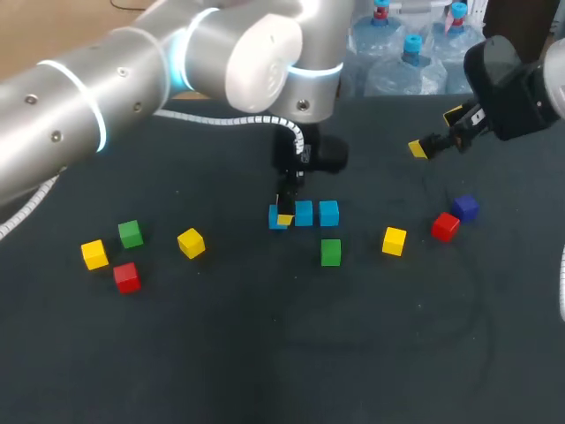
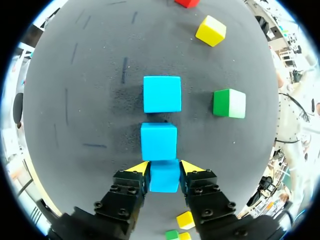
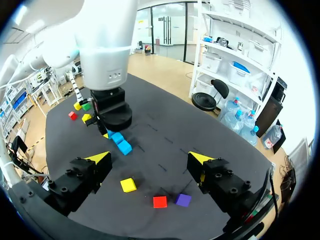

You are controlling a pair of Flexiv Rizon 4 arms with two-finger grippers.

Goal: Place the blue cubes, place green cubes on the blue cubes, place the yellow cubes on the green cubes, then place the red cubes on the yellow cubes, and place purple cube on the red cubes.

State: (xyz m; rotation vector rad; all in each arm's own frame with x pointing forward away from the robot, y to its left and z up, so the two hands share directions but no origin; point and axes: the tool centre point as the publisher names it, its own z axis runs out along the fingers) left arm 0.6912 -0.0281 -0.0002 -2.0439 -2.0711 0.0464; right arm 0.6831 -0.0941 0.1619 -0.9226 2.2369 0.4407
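Three blue cubes form a row at mid-table. My left gripper (image 1: 284,210) (image 2: 165,167) stands over the left end of the row, shut on the end blue cube (image 2: 164,176) (image 1: 277,218), which is a small gap from the middle blue cube (image 2: 158,141). The third blue cube (image 2: 162,94) (image 1: 328,212) lies a small gap further on. A green cube (image 1: 330,252) (image 2: 229,103) sits just in front of the row. My right gripper (image 1: 434,132) (image 3: 150,159) hangs open and empty above the table's far right.
Right of the row lie a yellow cube (image 1: 394,240) (image 3: 128,185), a red cube (image 1: 445,226) (image 3: 160,201) and a purple cube (image 1: 465,208) (image 3: 183,200). At the left are two yellow cubes (image 1: 94,254) (image 1: 191,243), a green cube (image 1: 130,233) and a red cube (image 1: 126,277).
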